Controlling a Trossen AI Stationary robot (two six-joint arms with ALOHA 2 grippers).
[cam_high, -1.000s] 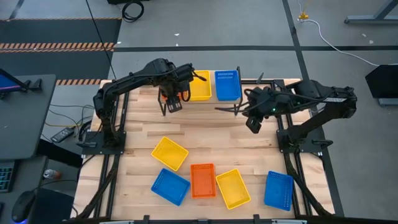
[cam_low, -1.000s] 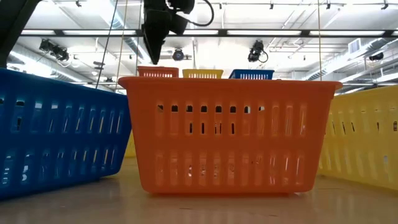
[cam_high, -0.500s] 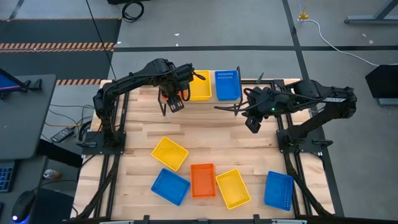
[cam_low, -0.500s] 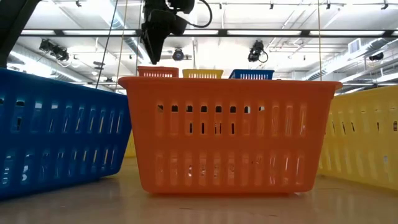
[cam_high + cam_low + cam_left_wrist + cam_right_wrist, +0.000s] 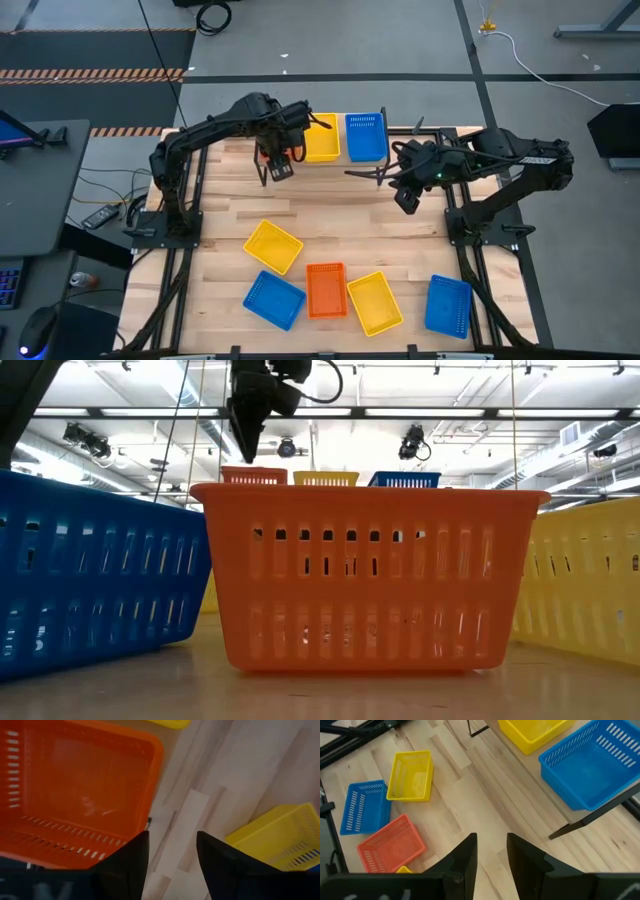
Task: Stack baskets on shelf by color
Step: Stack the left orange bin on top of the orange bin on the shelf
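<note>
The shelf (image 5: 340, 163) stands at the table's far edge. An orange basket (image 5: 75, 795), a yellow basket (image 5: 321, 137) and a blue basket (image 5: 366, 136) rest on it by their bottoms. My left gripper (image 5: 277, 168) hangs open and empty over the near edge of the orange basket, which the arm mostly hides in the high view. My right gripper (image 5: 365, 176) is open and empty, raised just right of the shelf's near edge. Five more baskets lie flat on the near half of the table: yellow (image 5: 272, 246), blue (image 5: 274, 299), orange (image 5: 325, 290), yellow (image 5: 375, 302), blue (image 5: 448, 305).
Bare tabletop (image 5: 340, 215) lies between the shelf and the loose baskets. In the low view the loose orange basket (image 5: 365, 575) fills the foreground, with a blue one (image 5: 90, 570) and a yellow one (image 5: 590, 580) beside it. Black arm frames run along both table sides.
</note>
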